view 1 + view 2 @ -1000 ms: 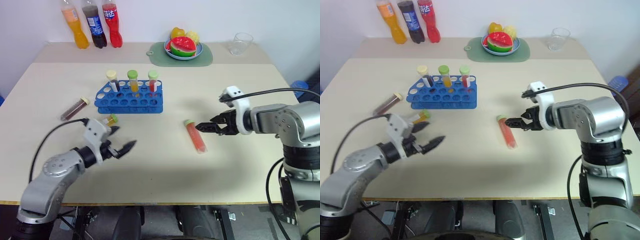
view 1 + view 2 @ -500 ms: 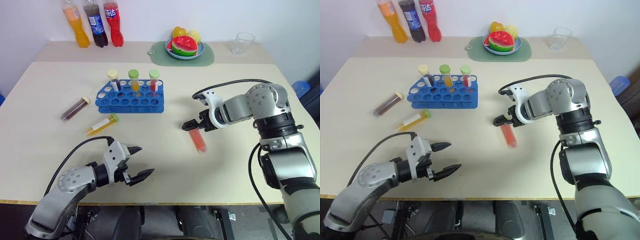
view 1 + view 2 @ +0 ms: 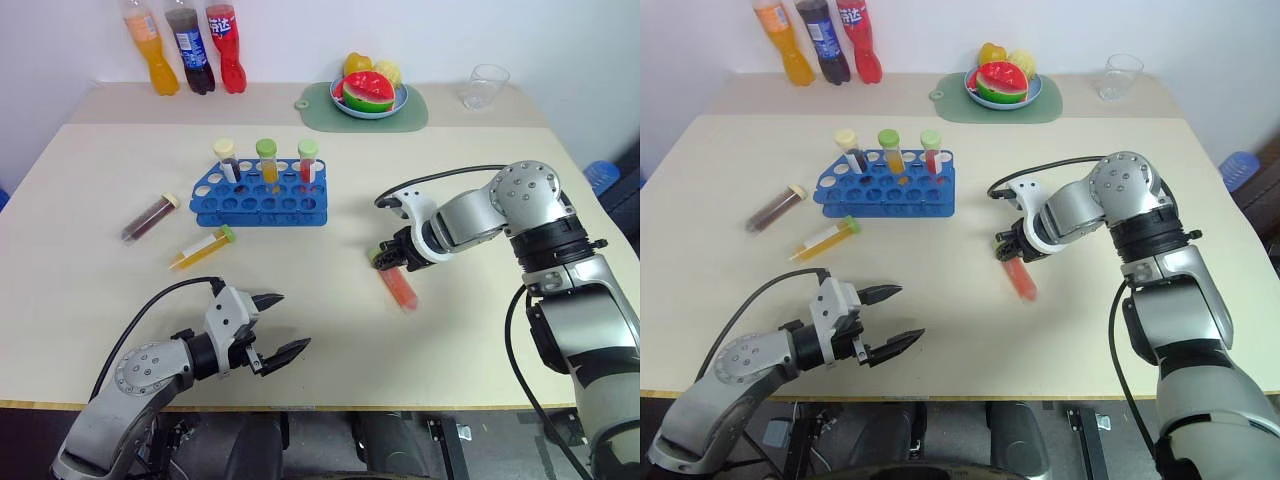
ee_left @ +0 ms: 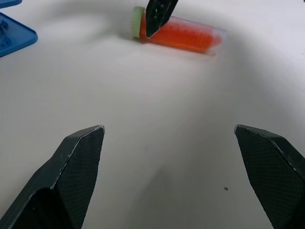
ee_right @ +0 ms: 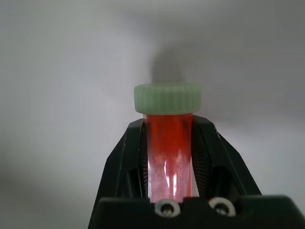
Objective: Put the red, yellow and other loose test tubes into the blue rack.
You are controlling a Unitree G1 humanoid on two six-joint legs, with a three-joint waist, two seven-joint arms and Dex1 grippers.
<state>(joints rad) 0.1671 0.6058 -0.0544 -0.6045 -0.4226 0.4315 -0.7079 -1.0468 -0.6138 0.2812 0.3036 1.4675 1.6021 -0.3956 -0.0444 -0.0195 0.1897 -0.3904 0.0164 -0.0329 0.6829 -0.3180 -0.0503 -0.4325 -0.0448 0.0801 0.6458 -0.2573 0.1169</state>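
The left gripper (image 3: 277, 323) hangs with its two black fingers spread wide apart and nothing between them, over bare tabletop well in front of the blue rack (image 3: 260, 199), toward the near edge of the table (image 3: 480, 170).

Left of the rack and a little nearer, the maroon tube (image 3: 150, 216) with its cream cap lies flat on the table. Just in front of the rack's left end lies the yellow tube (image 3: 203, 248), green cap pointing toward the rack, clear of it and of the maroon tube. The rack itself stands upright with three capped tubes (image 3: 266, 161) in its back row: a cream-capped one at the left and two green-capped ones beside it. Its front rows of holes are unfilled.

Right of the rack and somewhat nearer, the right gripper (image 3: 385, 258) points down and is clamped on the red tube (image 3: 398, 286), just below its green cap. In the right wrist view the fingers (image 5: 131, 152) press both sides of the red body, with the cap standing out beyond their tips. The tube's far end slants away toward the near edge of the table.

Behind the rack, at the wall, stand three soda bottles (image 3: 186, 48). To the right of them a fruit bowl (image 3: 368, 92) sits on a green mat (image 3: 412, 113), and a clear glass (image 3: 485, 86) stands further right.
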